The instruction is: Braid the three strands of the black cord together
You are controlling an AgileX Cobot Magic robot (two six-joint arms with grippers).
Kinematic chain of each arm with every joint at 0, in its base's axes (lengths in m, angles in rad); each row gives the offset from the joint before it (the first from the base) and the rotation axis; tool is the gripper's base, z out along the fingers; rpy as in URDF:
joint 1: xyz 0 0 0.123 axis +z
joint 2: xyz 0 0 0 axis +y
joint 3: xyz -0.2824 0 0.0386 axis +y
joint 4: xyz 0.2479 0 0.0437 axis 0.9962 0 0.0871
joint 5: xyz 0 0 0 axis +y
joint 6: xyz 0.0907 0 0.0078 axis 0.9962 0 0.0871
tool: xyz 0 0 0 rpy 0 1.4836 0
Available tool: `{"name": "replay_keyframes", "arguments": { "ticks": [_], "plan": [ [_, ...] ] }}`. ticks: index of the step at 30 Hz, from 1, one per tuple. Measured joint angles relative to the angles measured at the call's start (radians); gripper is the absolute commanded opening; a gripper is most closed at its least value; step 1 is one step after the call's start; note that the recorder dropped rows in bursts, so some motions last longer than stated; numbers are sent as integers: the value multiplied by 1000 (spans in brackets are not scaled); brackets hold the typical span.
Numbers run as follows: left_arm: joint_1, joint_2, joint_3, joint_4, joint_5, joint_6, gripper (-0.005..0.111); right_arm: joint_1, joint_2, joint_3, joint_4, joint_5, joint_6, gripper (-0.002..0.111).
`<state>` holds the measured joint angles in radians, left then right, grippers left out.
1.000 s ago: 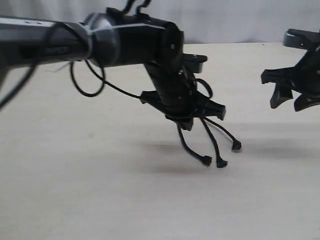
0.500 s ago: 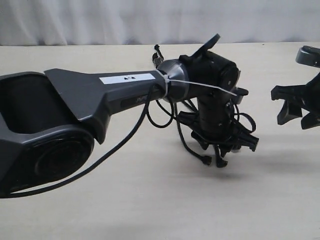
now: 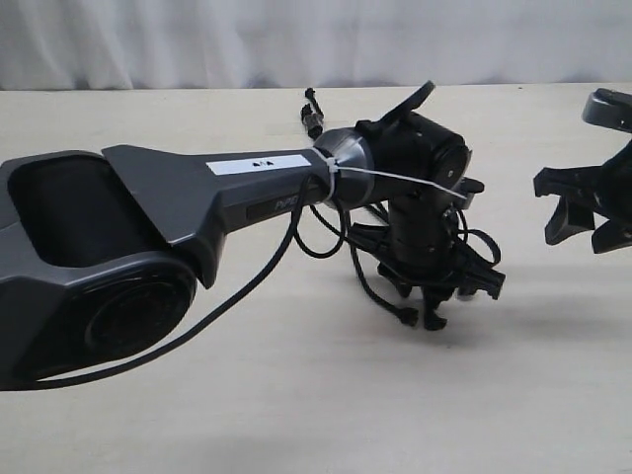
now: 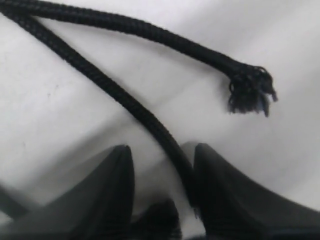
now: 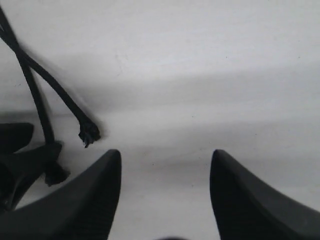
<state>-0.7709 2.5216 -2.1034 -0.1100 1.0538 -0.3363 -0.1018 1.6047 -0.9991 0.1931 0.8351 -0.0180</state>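
Shows the black cord (image 3: 357,279) right of the middle of the table (image 3: 296,405), under the down-turned left gripper (image 3: 434,296). Runs, in the exterior view, from behind that gripper down and toward the camera in a shallow curve, ending at a flared tip (image 3: 407,316) at or just above the tabletop; cannot tell which. Hides part of its length behind the gripper body and the grey left arm (image 3: 178,197), so cannot count all three strands there.

Gives two strands in the left wrist view, meeting far from the fingers and spreading apart toward them. Leads one strand (image 4: 125,100) lengthwise straight into the gap, against the inner face of one finger (image 4: 225,195) and clear of the other. Ends the second strand (image 4: 165,42) off to the side, apart from the fingers, in a frayed tip.

Sets the left fingers a narrow gap apart, yet wider than the strand lying between them; shows no pinch at the tips. Spreads the right gripper (image 5: 165,155) wide over bare table, with nothing between its fingers, well apart from the cord in the exterior view. Catches, in the right wrist view, two crossing strands off to one side, beyond the fingers.

Looks thin, matte black and limp, with a tight woven surface; not plaited together anywhere in sight.
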Motion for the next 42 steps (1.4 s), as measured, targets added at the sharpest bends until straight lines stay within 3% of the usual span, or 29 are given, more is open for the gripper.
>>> {"name": "replay_keyframes", "arguments": {
  "ticks": [3, 4, 16, 25, 32, 42],
  "plan": [
    [0, 7, -7, 16, 26, 0, 2, 0, 0, 0, 0, 0, -4, 52],
    [0, 7, -9, 22, 32, 0, 0, 0, 0, 0, 0, -2, -4, 52],
    [0, -63, 5, 36, 91, 30, 0, 0, 0, 0, 85, -4, -78, 52],
    [-6, -136, 5, 245, 160, 88, 0, 0, 0, 0, 225, 26, -182, 52],
    [40, -148, 12, 222, 164, 128, 0, 0, 0, 0, 304, 82, -237, 52],
    [124, -206, 223, 228, 167, 132, 0, 15, 0, 0, 341, 109, -295, 52]
  ]
}}
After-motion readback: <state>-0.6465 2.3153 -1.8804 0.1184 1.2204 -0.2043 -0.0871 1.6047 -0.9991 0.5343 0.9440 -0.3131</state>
